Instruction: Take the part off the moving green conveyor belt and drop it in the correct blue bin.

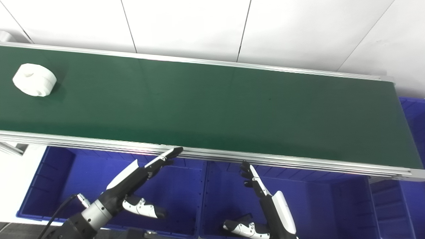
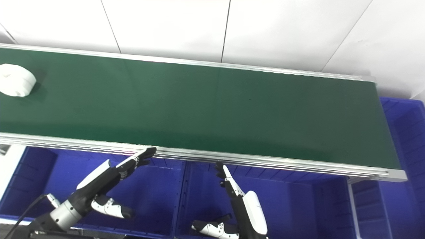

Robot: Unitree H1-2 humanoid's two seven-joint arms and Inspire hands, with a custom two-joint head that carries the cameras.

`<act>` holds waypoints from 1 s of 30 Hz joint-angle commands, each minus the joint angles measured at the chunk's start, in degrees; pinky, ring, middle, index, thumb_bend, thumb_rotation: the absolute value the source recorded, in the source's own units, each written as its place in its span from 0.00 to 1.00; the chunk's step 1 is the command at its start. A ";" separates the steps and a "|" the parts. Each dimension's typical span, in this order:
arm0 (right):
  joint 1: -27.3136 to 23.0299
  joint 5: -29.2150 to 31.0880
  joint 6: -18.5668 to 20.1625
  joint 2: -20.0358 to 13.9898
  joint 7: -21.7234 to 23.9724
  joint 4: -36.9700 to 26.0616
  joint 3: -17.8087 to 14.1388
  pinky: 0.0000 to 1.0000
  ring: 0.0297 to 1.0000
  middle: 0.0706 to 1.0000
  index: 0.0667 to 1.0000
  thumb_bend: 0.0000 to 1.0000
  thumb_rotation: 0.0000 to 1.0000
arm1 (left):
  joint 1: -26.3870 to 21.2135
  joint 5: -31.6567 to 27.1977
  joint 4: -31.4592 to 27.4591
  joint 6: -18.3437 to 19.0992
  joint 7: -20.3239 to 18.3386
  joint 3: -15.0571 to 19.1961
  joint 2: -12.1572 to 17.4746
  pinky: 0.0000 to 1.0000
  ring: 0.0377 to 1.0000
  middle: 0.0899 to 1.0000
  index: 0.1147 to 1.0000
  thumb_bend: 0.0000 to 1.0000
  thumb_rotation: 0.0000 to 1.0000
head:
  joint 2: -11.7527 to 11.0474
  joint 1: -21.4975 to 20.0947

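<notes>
While both hands hang low at the near side of the scene, neither holds anything. The left hand (image 1: 132, 181) reaches up and to the right with its fingers (image 1: 167, 156) stretched straight and apart from the thumb, their tips just at the near aluminium rail (image 1: 298, 162) of the conveyor. The right hand (image 1: 267, 202) stands nearly upright, fingers extended and spread from the thumb (which juts out to the left, low in the picture), its tips just short of the same rail. Below and behind the hands sit two blue bins side by side, the left bin (image 1: 43, 179) and the right bin (image 1: 332, 199); a third blue bin (image 1: 413, 116) shows past the belt's right end. Beyond the rail runs the green conveyor belt (image 1: 215, 106). The white ring-shaped part (image 1: 34, 79) lies on the belt's far left, well apart from both hands.
</notes>
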 commanded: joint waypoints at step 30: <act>-1.17 0.50 -4.77 -0.46 -0.73 2.03 -0.33 0.81 0.90 0.94 0.99 0.93 0.75 | -0.15 3.38 1.47 -3.49 9.60 -4.15 -3.68 0.92 0.99 1.00 0.96 0.82 0.42 | -4.14 2.58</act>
